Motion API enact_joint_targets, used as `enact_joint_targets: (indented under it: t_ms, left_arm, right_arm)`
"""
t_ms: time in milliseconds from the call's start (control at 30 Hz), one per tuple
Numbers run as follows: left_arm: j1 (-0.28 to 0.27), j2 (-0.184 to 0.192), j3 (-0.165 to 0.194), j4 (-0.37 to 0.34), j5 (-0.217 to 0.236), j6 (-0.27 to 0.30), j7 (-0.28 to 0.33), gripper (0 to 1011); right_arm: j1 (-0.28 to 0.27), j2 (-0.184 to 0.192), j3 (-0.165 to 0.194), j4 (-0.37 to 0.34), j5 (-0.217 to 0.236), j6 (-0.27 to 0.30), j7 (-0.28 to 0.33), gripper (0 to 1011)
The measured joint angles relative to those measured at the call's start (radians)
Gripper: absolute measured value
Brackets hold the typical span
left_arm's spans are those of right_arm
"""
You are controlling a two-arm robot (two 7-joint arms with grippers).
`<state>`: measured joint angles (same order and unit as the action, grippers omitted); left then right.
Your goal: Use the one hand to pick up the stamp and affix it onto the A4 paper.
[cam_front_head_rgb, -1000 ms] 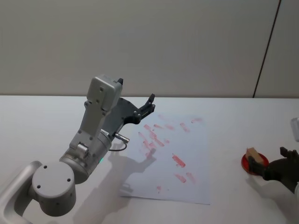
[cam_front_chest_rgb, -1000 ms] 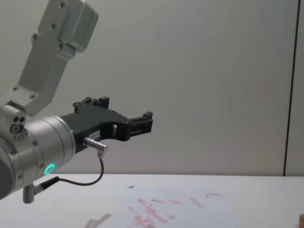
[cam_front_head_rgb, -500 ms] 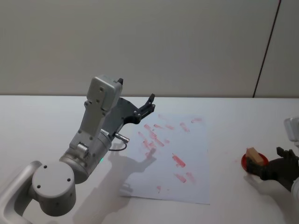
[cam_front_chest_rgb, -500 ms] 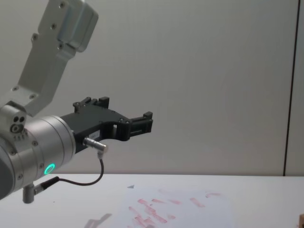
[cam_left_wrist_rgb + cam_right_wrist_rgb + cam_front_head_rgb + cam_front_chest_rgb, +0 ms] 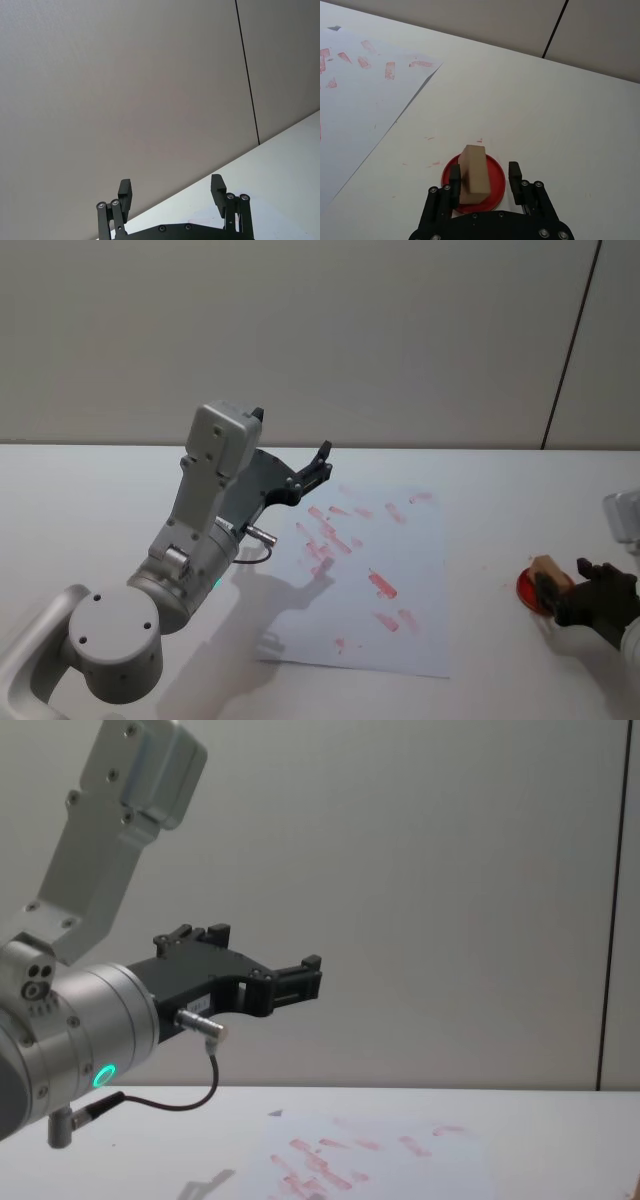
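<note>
A pale wooden stamp stands upright on a round red ink pad on the white table, to the right of the A4 paper. My right gripper is half closed and low at the pad, one finger on each side of the stamp; one finger is close against it, the other stands apart. The head view has the stamp, the pad and the right gripper at the right edge. The A4 paper, marked with several red prints, lies mid-table. My left gripper hangs open, raised above the paper's far left corner.
The left arm's silver wrist with its green ring and looping black cable looms large at the chest view's left. A pale wall rises behind the white table. Small red smudges dot the table near the pad.
My right gripper has edged a little further in around the stamp on the pad. The left arm has not moved.
</note>
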<state>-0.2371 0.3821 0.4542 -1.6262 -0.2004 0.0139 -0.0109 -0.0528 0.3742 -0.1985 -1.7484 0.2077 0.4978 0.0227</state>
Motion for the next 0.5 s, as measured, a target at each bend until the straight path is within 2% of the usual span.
enact_joint_targets:
  t_ms: [367, 500]
  left_arm:
    - [0.000, 0.000, 0.000, 0.000, 0.000, 0.000, 0.000, 1003]
    - [0.000, 0.000, 0.000, 0.000, 0.000, 0.000, 0.000, 1003]
  right_arm:
    - [0.003, -0.001, -0.001, 0.004, -0.004, 0.000, 0.003, 284]
    - [0.004, -0.002, -0.001, 0.005, -0.005, 0.000, 0.004, 254]
